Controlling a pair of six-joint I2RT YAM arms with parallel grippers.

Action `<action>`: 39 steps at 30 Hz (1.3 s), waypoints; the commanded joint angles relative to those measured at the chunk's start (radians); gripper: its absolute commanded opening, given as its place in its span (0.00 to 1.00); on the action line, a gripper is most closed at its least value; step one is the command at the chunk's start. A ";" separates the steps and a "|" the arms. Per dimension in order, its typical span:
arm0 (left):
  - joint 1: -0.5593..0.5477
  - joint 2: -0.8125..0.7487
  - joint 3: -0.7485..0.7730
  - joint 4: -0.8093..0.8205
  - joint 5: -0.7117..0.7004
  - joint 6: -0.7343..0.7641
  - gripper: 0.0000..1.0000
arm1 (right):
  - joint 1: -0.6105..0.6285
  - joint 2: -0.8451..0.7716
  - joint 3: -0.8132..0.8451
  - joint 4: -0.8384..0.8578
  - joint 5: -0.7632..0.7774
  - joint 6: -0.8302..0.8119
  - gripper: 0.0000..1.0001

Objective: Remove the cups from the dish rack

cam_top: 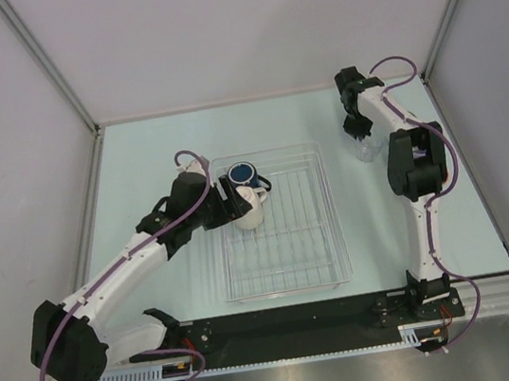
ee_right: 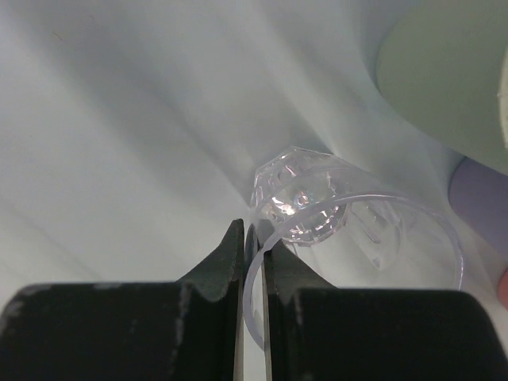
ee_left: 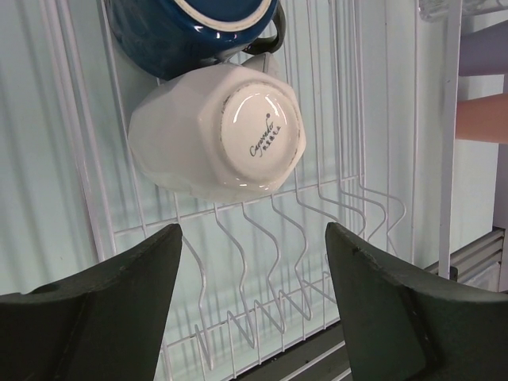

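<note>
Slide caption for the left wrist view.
Left jaws open before a cream-white mug, base toward camera, in the dish rack, dark blue mug beside it.

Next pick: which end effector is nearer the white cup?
Left. The left end effector, open, faces the white cup; the right end effector pinches the clear glass outside the dish rack.

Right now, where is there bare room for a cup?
Bare: the table strip between the dish rack and the back wall, and the rack's near half. Crowded: the rack's far-left corner, with blue mug, white mug and open left gripper; also by the right gripper pinching the clear glass near a green cup.
</note>
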 commanded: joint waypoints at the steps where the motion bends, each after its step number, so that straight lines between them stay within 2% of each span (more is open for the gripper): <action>1: -0.005 0.012 0.014 0.007 0.000 -0.010 0.78 | -0.009 0.018 0.038 0.015 -0.015 -0.015 0.07; 4: -0.005 0.016 0.017 0.007 0.000 -0.011 0.77 | -0.008 0.019 0.044 0.016 -0.017 -0.021 0.17; 7: -0.005 0.021 0.017 0.007 0.002 -0.010 0.77 | -0.008 0.004 0.046 0.018 -0.018 -0.021 0.22; 18: -0.005 0.007 0.025 0.010 -0.007 0.005 0.79 | -0.009 -0.109 0.089 0.007 -0.072 -0.023 0.30; 21: -0.005 0.006 0.039 0.006 -0.015 0.022 0.79 | 0.002 -0.209 0.057 0.041 -0.081 -0.032 0.32; 23: -0.007 0.002 0.049 -0.008 -0.051 0.039 0.79 | 0.018 -0.336 0.006 0.126 -0.118 -0.050 0.42; 24: -0.007 0.001 0.068 -0.019 -0.082 0.047 0.79 | 0.026 -0.387 -0.047 0.157 -0.133 -0.055 0.50; 25: -0.007 0.002 0.080 -0.033 -0.107 0.067 0.79 | 0.035 -0.431 -0.078 0.189 -0.165 -0.061 0.66; 27: -0.008 0.007 0.129 -0.083 -0.177 0.090 0.80 | 0.078 -0.552 -0.156 0.265 -0.176 -0.086 0.82; 30: -0.008 0.015 0.183 -0.132 -0.257 0.140 0.82 | 0.172 -0.654 -0.196 0.283 -0.098 -0.121 0.93; 35: -0.008 0.041 0.227 -0.152 -0.309 0.171 0.84 | 0.340 -0.740 -0.299 0.239 0.046 -0.145 0.99; 36: -0.008 0.047 0.233 -0.152 -0.320 0.173 0.84 | 0.412 -0.775 -0.325 0.240 0.122 -0.141 1.00; 38: -0.008 0.067 0.235 -0.151 -0.328 0.171 0.83 | 0.488 -0.824 -0.451 0.289 0.212 -0.150 1.00; 39: -0.008 0.074 0.237 -0.151 -0.334 0.168 0.81 | 0.567 -0.880 -0.509 0.327 0.279 -0.167 1.00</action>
